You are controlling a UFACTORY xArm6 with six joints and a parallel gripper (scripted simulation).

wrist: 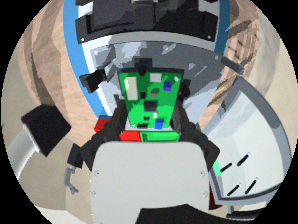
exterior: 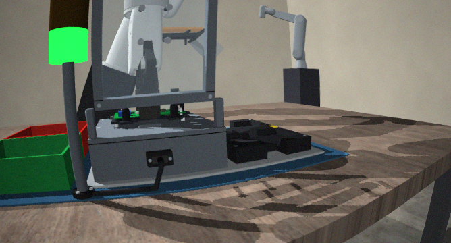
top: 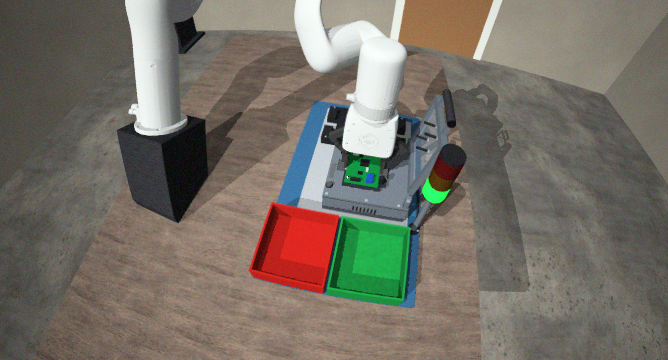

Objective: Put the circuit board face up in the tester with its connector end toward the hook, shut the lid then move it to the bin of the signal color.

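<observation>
The green circuit board (top: 362,173) lies flat on the plate of the grey tester (top: 365,200); it also shows in the wrist view (wrist: 152,104). My gripper (top: 364,170) stands straight down over the board, its black fingers wide apart against the board's two long edges, shut on it. The tester's clear lid (top: 429,134) stands open and upright, its black handle (top: 449,107) at the top. The signal tower (top: 434,190) beside the tester shows green, also in the exterior view (exterior: 68,44).
The green bin (top: 372,261) and the red bin (top: 297,246) stand side by side on the blue mat in front of the tester. The black tray (exterior: 267,139) lies behind the tester. A black pedestal (top: 162,166) carries an arm at the left.
</observation>
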